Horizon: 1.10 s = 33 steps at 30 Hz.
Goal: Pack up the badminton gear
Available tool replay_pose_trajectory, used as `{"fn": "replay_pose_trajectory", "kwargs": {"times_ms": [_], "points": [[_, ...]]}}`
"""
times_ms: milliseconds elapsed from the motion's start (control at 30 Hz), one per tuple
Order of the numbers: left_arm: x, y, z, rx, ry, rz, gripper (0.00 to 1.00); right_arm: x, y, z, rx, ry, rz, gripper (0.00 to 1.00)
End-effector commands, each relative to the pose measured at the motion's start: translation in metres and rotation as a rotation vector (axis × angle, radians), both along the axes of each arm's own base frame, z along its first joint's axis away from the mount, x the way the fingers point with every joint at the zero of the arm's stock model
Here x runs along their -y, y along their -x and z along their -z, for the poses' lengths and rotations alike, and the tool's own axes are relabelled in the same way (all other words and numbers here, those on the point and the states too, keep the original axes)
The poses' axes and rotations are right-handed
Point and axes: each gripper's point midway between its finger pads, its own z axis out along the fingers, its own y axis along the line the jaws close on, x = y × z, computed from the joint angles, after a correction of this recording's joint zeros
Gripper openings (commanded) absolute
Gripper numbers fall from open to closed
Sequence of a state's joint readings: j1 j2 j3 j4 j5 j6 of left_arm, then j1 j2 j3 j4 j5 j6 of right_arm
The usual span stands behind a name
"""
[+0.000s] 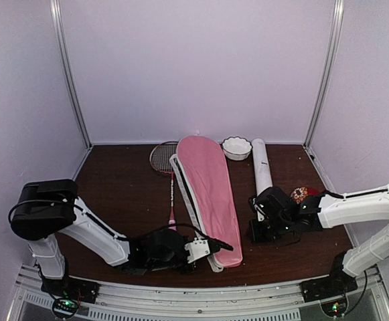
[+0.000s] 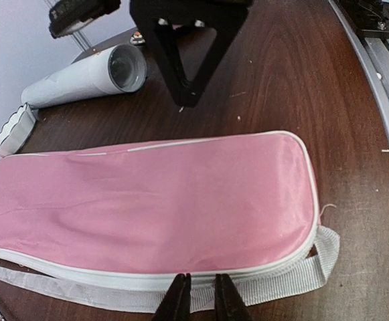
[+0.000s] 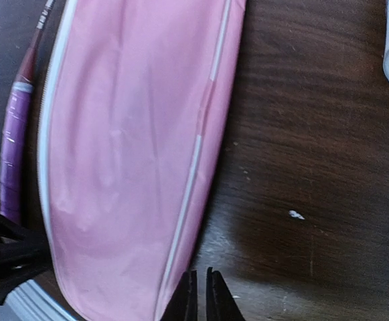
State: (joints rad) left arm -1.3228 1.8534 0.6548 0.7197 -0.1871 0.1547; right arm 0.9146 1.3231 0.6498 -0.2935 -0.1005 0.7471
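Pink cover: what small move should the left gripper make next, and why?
Probably pinch and lift the pink cover's white-trimmed edge: the left gripper sits right at it, and a racket lies outside beside the cover, unpacked.

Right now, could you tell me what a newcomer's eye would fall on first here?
The long pink racket cover lies down the middle of the dark table. A white tube lies to its right and a racket with a pink handle to its left.
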Motion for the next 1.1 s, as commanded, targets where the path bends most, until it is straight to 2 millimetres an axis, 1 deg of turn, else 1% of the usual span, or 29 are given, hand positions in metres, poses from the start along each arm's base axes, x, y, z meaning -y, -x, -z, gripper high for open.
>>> {"fn": "replay_pose_trajectory", "kwargs": {"times_ms": [0, 133, 333, 400, 467, 633, 733, 900, 1000, 1067], "points": [[0.008, -0.013, 0.0, -0.011, 0.013, -0.037, 0.15, 0.02, -0.002, 0.024, -0.01, 0.158, 0.005, 0.07], [0.006, -0.015, 0.002, -0.018, 0.007, -0.044, 0.14, 0.009, 0.001, 0.034, -0.036, 0.134, -0.029, 0.03], [-0.013, -0.013, -0.003, -0.021, 0.006, -0.066, 0.14, -0.005, 0.005, 0.038, -0.043, 0.121, -0.072, 0.02], [-0.012, -0.014, 0.004, -0.027, -0.023, -0.07, 0.14, -0.007, 0.004, 0.039, -0.043, 0.123, -0.077, 0.02], [-0.009, -0.015, 0.009, -0.027, -0.031, -0.067, 0.13, -0.009, 0.004, 0.04, -0.043, 0.122, -0.085, 0.02], [0.01, -0.026, 0.005, -0.04, 0.004, -0.066, 0.13, -0.016, 0.007, 0.042, -0.052, 0.12, -0.112, 0.01], [0.016, -0.03, 0.002, -0.032, 0.017, -0.065, 0.13, -0.019, 0.01, 0.043, -0.055, 0.121, -0.129, 0.01], [0.027, -0.027, -0.002, -0.036, 0.029, -0.03, 0.13, -0.026, 0.015, 0.047, -0.067, 0.112, -0.151, 0.01], [0.029, -0.026, 0.004, -0.044, 0.016, -0.02, 0.12, -0.03, 0.019, 0.05, -0.075, 0.108, -0.163, 0.0], [0.029, -0.022, 0.01, -0.064, 0.008, -0.005, 0.12, -0.033, 0.022, 0.051, -0.079, 0.105, -0.17, 0.0]]}}
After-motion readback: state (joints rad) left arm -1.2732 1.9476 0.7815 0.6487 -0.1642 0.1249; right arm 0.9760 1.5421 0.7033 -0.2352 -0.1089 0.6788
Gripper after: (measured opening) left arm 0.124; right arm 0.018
